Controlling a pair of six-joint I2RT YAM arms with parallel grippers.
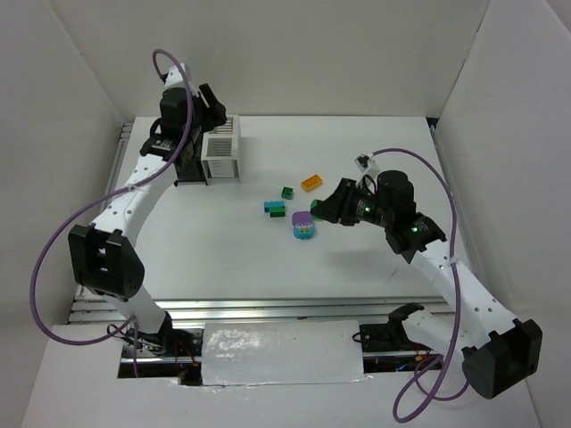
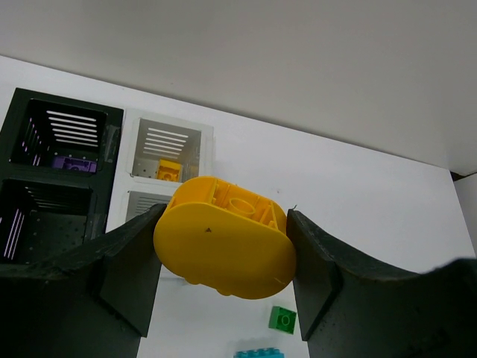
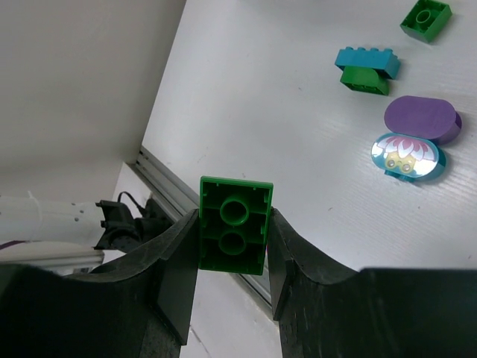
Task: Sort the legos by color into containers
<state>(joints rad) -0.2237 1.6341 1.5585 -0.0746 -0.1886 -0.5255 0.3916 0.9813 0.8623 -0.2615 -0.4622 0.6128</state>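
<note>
My left gripper [image 2: 225, 227] is shut on a rounded yellow lego [image 2: 223, 250] and holds it above the table beside the containers. The black container [image 2: 59, 142] holds a purple lego [image 2: 72, 164]. The white container [image 2: 165, 145] holds a yellow lego [image 2: 169, 170]. In the top view the left gripper [image 1: 212, 109] hovers over the white container [image 1: 221, 150]. My right gripper [image 3: 232, 218] is shut on a green lego [image 3: 234, 224], lifted off the table. In the top view the right gripper [image 1: 323, 210] is right of the loose legos.
Loose on the table: an orange lego [image 1: 311, 183], a small green one [image 1: 286, 192], a teal brick stacked on a green one [image 1: 275, 208], and a purple and teal rounded pair [image 1: 304, 225]. White walls enclose the table on three sides.
</note>
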